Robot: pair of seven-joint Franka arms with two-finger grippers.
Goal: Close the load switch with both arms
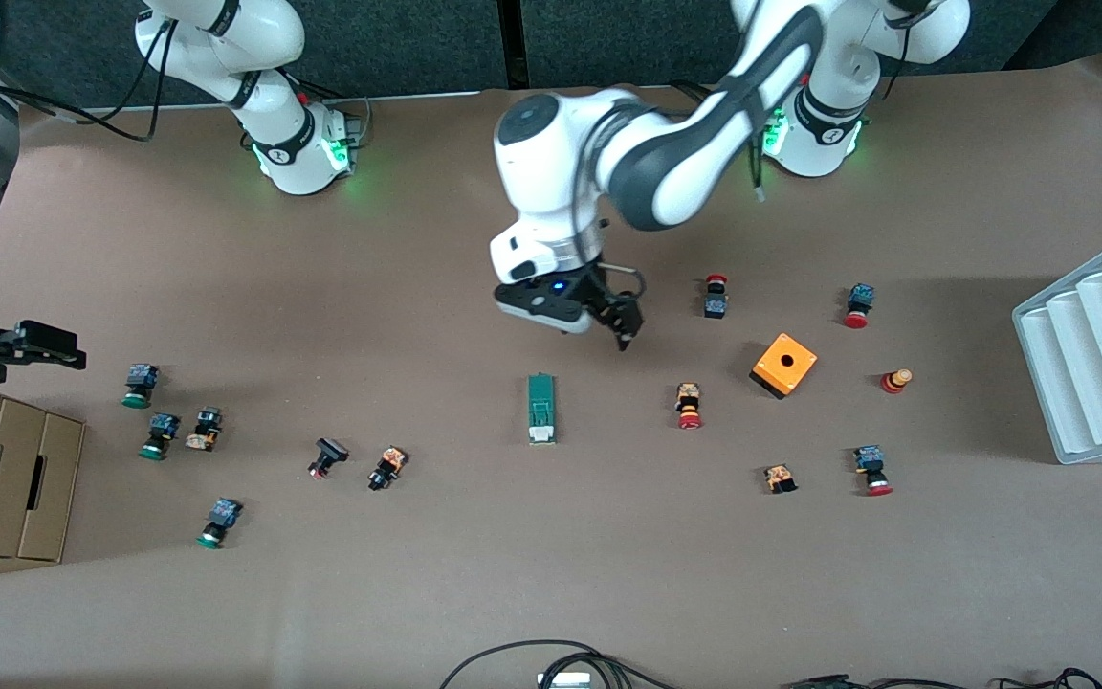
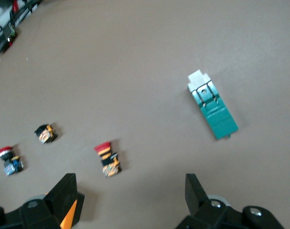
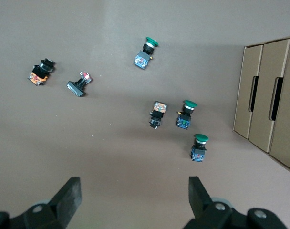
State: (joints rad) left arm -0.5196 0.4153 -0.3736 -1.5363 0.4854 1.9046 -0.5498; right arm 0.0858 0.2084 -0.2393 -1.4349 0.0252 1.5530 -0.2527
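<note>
Load switch [image 1: 540, 409], green with its white tab end toward the front camera, lies flat mid-table, untouched. Left gripper [image 1: 616, 321] hangs over bare table close by, nearer the robots' edge, jaws spread wide and empty. Right gripper [image 1: 44, 344] waits over bare table at the right arm's end, beside the cardboard boxes [image 1: 6, 474], fingers wide apart, holding nothing.

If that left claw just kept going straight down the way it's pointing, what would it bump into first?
Probably bare table. The open left gripper hangs over brown paper; the load switch lies off to one side, though depth is uncertain.
</note>
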